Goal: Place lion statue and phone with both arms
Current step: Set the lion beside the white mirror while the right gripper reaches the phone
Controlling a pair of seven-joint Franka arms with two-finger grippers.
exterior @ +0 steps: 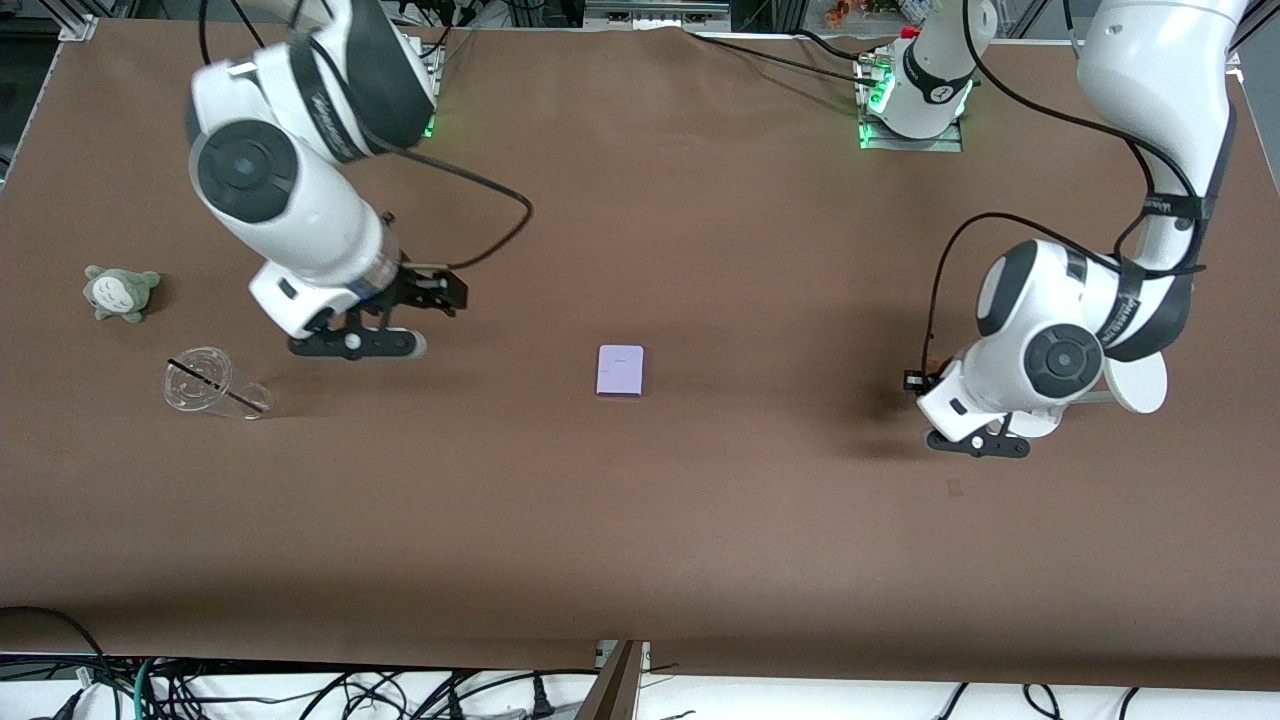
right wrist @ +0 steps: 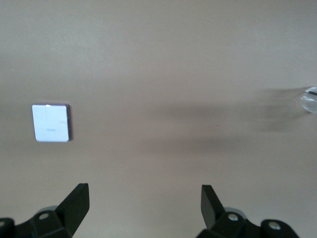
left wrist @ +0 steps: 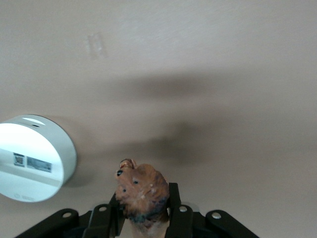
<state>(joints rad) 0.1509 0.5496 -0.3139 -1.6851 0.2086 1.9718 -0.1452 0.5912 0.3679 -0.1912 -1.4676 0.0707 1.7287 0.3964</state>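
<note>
Left gripper (exterior: 978,443) hung low over the table's (exterior: 640,540) left-arm end, clenched on the lion statue (left wrist: 141,194) beside the white round stand (exterior: 1135,385) | phone (exterior: 620,370) lay flat mid-table, bare cloth around it | right gripper (exterior: 358,343) hovered spread wide, nothing held, between the phone and the tipped clear cup (exterior: 212,384).

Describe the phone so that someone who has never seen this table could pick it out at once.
Start from the brown table and look to its middle, between the two arms. The phone lies flat there on its own, nearer the front camera than the right gripper. It is a small pale lavender, nearly square slab with a darker purple edge, unlike the clear plastic cup and grey plush toy at the right arm's end.
</note>
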